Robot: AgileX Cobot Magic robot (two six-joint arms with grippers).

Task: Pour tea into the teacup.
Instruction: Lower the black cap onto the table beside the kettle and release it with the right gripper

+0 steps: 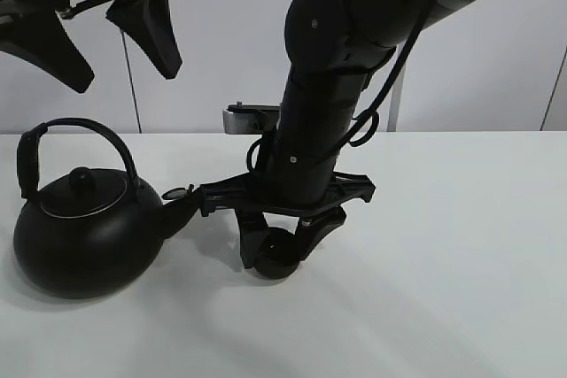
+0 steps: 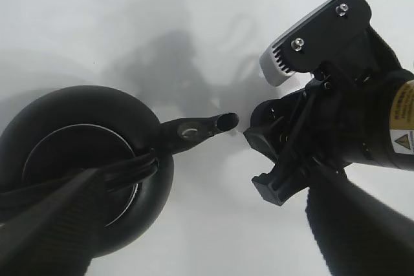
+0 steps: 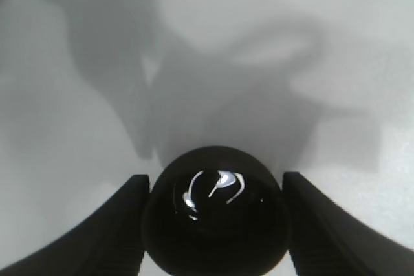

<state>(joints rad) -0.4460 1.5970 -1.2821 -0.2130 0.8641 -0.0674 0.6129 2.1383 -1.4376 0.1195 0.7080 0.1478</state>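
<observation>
White tabletop [image 1: 461, 245] runs back to a plain pale wall [image 1: 230, 42]. On it stand one big round black kettle [image 1: 84, 236] with an arched handle [image 1: 89, 128] and one tiny matte black round teacup [image 1: 275, 266], low and handleless, just beyond the kettle's spout [image 1: 182, 205] and apart from it. Two end effectors are in view. The right end effector [image 1: 280, 254] is down at the teacup, its fingers pressed to opposite sides of the bowl, gripping it where it seems to rest on the tabletop. The left end effector [image 1: 128, 79] hangs above the kettle with its fingers spread wide and nothing between them. The teacup looks stiff, light and probably brittle, and its curved wall is smooth enough to slip, so a hold square across its widest part seems safest. Glints inside it could be liquid or glaze; I cannot tell which. The kettle looks heavy and rigid, best taken by its handle near the top of the arch.
</observation>
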